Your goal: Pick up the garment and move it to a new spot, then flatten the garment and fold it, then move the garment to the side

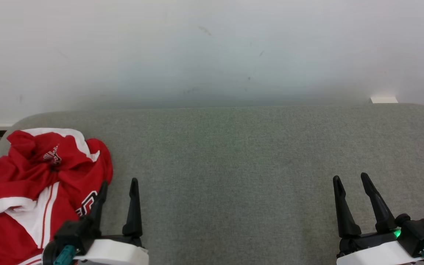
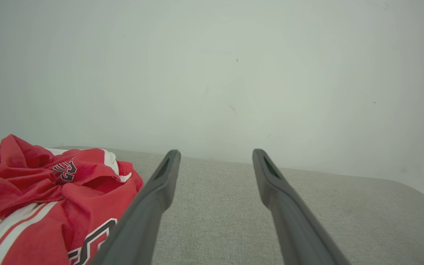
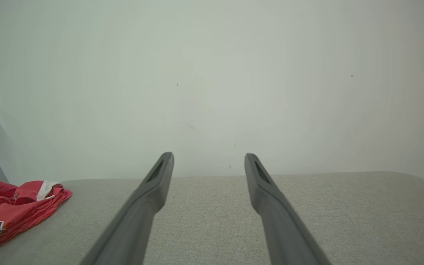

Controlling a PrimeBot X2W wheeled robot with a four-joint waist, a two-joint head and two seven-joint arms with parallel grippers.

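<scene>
A crumpled red and white garment (image 1: 39,184) with dark lettering lies heaped at the left end of the grey fabric surface (image 1: 234,165). The left wrist view has the garment (image 2: 42,198) at its lower left, and the right wrist view has the garment (image 3: 9,206) at its far left. My left gripper (image 1: 119,184) stands open just right of the heap, its left finger in front of the cloth's edge, nothing between the fingers. My right gripper (image 1: 350,179) is open over bare fabric at the lower right, far from the garment. From the wrists, the left gripper (image 2: 215,154) and right gripper (image 3: 208,158) each show two spread fingers.
A pale wall (image 1: 212,51) rises right behind the surface's far edge. The surface has rounded far corners, and a small white block (image 1: 384,99) sits behind the right one. A wide stretch of bare grey fabric lies between the grippers.
</scene>
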